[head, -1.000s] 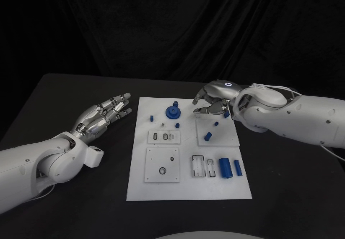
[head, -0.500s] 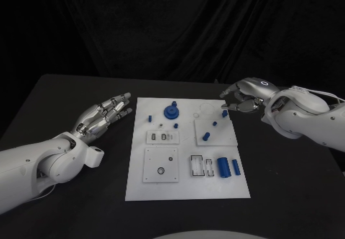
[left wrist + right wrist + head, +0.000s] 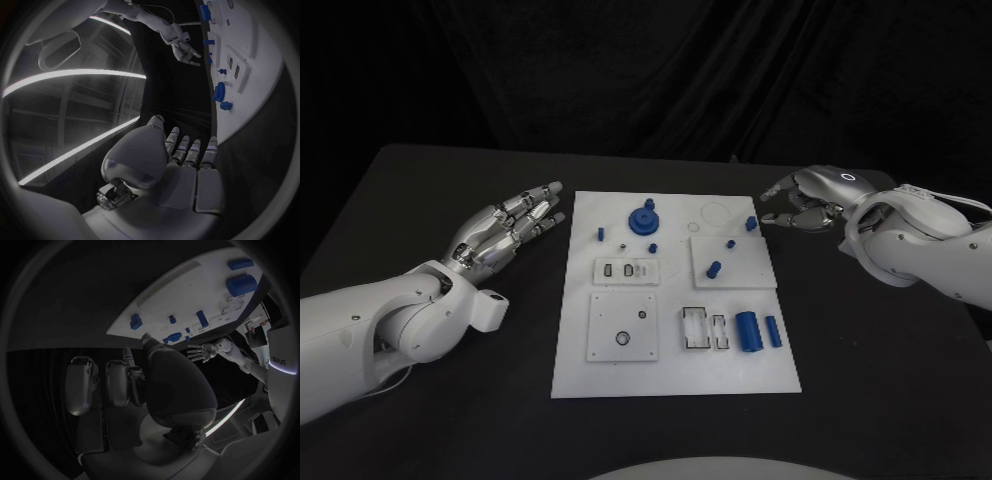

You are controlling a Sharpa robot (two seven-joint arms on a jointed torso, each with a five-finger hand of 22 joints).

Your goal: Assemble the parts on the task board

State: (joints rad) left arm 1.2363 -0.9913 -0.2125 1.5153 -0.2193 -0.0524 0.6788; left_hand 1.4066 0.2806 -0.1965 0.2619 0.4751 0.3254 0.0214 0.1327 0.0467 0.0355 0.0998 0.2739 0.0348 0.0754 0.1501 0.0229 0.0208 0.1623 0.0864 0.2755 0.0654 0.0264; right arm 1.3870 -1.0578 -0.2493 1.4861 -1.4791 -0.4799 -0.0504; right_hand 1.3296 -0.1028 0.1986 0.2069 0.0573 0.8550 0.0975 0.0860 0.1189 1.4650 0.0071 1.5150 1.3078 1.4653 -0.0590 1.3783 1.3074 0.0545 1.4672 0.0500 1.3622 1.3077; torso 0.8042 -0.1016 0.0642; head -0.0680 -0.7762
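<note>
Task board: a white plate lying flat in the middle of the black table, between the two arms, with raised white sub-plates and cut slots on it.

Parts: small blue pieces scattered over the board — a round knobbed piece near the far edge, a small peg beside it, a short peg at the far right edge, a slanted pin on the right-hand sub-plate, and two upright-lying cylinders near the right edge toward the robot.

Left hand: held in the air off the board on its left, fingers stretched out and apart, palm empty — released, touching no part.

Right hand: just off the board's far right corner, near the short peg, fingers curled inward. From where I stand it looks to carry nothing, though the fingertips hide their own undersides, so I can't rule out a tiny piece.

Handling, as I judge it: the parts look like hard, light plastic — stiff, smooth, apt to slip or roll if nudged. The cylinders want a pinch across their middles; the pegs a fingertip pinch near the top.

Risk: a brushing finger could knock a loose peg off its spot.
</note>
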